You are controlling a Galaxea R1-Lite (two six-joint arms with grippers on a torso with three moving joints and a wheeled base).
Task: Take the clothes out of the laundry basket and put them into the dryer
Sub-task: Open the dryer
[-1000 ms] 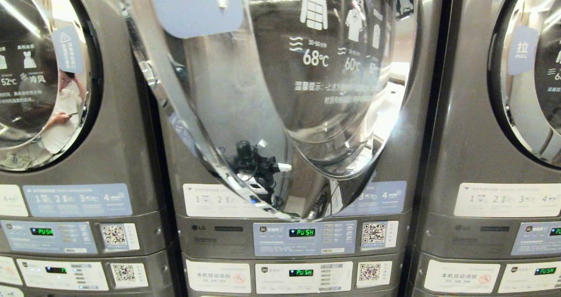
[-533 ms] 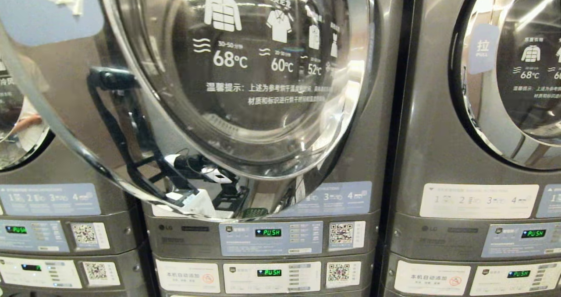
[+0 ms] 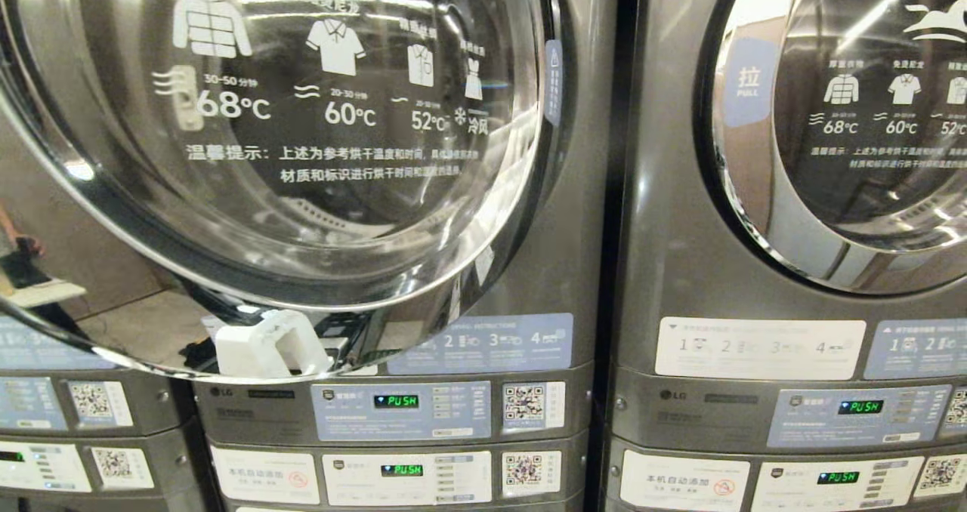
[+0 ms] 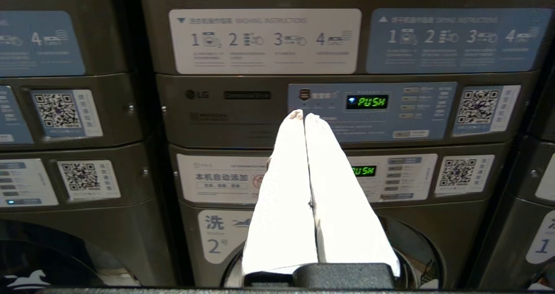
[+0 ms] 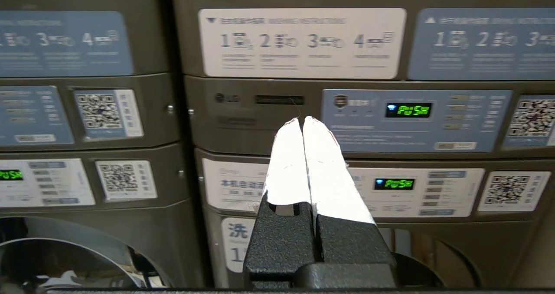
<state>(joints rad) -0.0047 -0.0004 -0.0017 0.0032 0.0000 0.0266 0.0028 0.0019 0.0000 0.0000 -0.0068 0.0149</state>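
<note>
As the head view faced a row of stacked grey machines, the dryer (image 3: 423, 195) filled the left of the picture, its round glass door (image 3: 302, 134) printed with garment icons and temperatures. Whether that door was latched could not be told. A white block (image 3: 272, 344) showed as a reflection at the door's lower rim. Below it a control panel (image 3: 400, 410) read "PUSH" in green, with a QR label (image 3: 523, 404) beside it. A second dryer (image 3: 793, 195) stood just to the right, carrying a blue pull tag (image 3: 749, 81) on its door. Neither arm appeared in the head view. The left gripper (image 4: 300, 114) pointed at a panel on the machine fronts, its white jaws pressed together and holding nothing. The right gripper (image 5: 300, 120) pointed likewise at a neighbouring panel, jaws together and empty. No clothes or laundry basket could be made out with certainty; something pale lay behind a lower machine's door (image 5: 65, 263) in the right wrist view, too unclear to identify.
</note>
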